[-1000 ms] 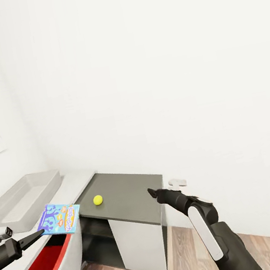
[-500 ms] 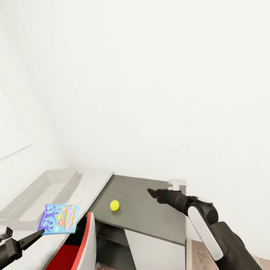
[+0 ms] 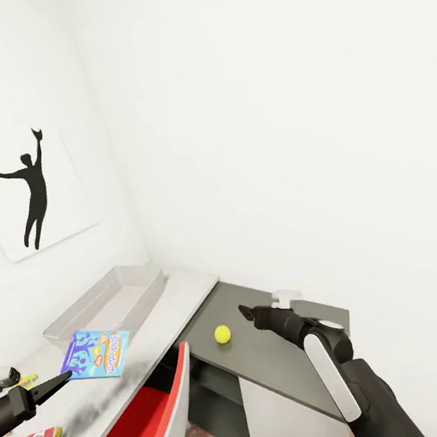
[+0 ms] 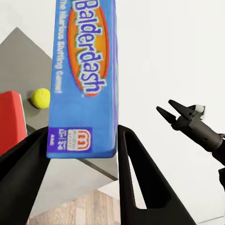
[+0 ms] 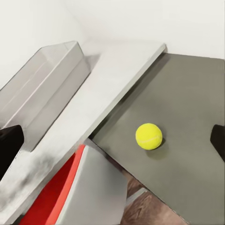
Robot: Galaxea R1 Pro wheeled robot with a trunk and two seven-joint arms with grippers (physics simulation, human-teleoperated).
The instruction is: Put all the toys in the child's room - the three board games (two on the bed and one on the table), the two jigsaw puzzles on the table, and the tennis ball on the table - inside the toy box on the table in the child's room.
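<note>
blue "balderdash" board game [image 4: 84,75] clamped in left gripper [image 4: 82,154], right gripper [image 3: 243,311] open, empty

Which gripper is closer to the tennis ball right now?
Right. The right gripper hangs open just beside the tennis ball over the dark desk section. The left gripper is farther off, over the light desk top, shut on the Balderdash box.

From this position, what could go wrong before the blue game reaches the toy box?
1. The left gripper holds the blue Balderdash box only by one edge, so it might tilt or slip out.
2. The toy box stands at the wall, beyond the held game; a short release would land on the table.
3. The right gripper hovers near the tennis ball and could knock it rolling.
</note>
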